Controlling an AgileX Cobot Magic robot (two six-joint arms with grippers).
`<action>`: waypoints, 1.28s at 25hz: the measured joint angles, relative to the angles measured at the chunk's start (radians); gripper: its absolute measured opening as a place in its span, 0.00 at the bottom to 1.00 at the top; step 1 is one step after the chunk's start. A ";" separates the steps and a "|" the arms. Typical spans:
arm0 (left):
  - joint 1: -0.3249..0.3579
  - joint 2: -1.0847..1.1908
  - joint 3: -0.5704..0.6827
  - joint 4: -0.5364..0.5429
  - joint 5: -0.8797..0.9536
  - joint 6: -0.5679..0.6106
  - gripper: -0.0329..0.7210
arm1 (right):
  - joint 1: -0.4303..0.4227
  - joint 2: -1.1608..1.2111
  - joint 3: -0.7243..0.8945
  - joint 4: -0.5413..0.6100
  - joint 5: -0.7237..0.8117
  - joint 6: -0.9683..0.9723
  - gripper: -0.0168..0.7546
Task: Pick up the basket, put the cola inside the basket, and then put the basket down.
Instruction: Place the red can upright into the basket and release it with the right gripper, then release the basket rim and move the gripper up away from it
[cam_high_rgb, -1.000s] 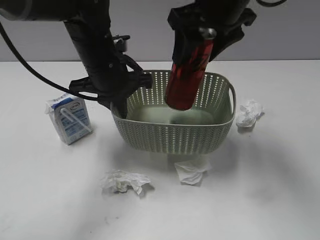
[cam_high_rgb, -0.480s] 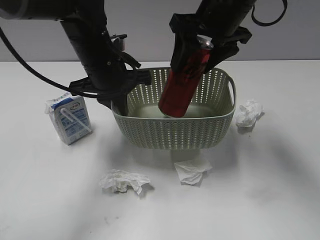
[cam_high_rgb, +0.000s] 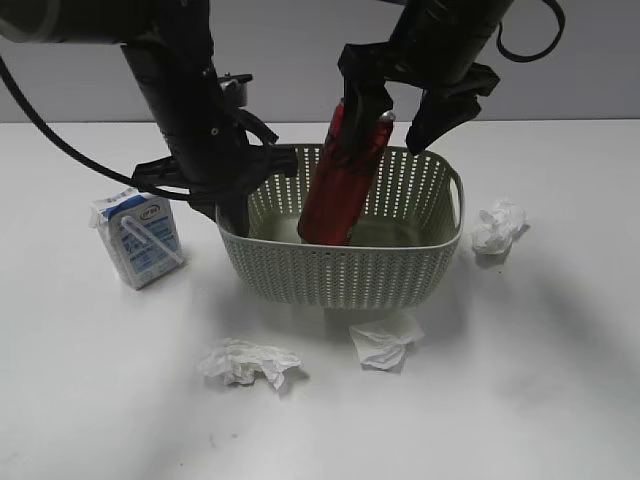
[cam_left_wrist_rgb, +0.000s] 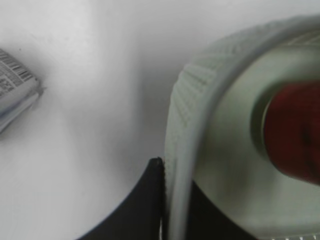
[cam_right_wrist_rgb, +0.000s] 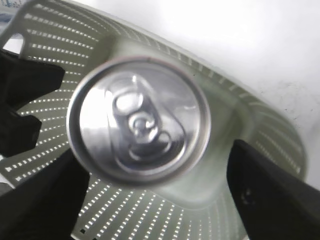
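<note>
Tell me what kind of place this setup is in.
Probably a lab test bench, not a home: a bare white table against a plain grey wall, two black robot arms, and staged props: a basket, a carton, crumpled tissues.

A smooth white tabletop (cam_high_rgb: 520, 400) fills the scene below the claws; behind them stands a plain grey wall (cam_high_rgb: 290, 60), evenly lit, seemingly from overhead.

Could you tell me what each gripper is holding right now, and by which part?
Left gripper clamps the basket by its left rim. Right gripper is open; the cola leans inside the basket.
</note>
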 joint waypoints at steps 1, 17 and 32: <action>0.000 0.000 0.000 0.000 -0.002 0.000 0.05 | -0.001 0.000 -0.001 -0.005 0.000 0.001 0.87; 0.049 0.006 0.001 0.003 -0.014 0.002 0.05 | -0.151 -0.175 -0.127 -0.227 -0.004 0.000 0.86; 0.080 0.006 0.001 0.000 -0.032 -0.001 0.05 | -0.151 -0.640 0.358 -0.463 -0.008 -0.033 0.81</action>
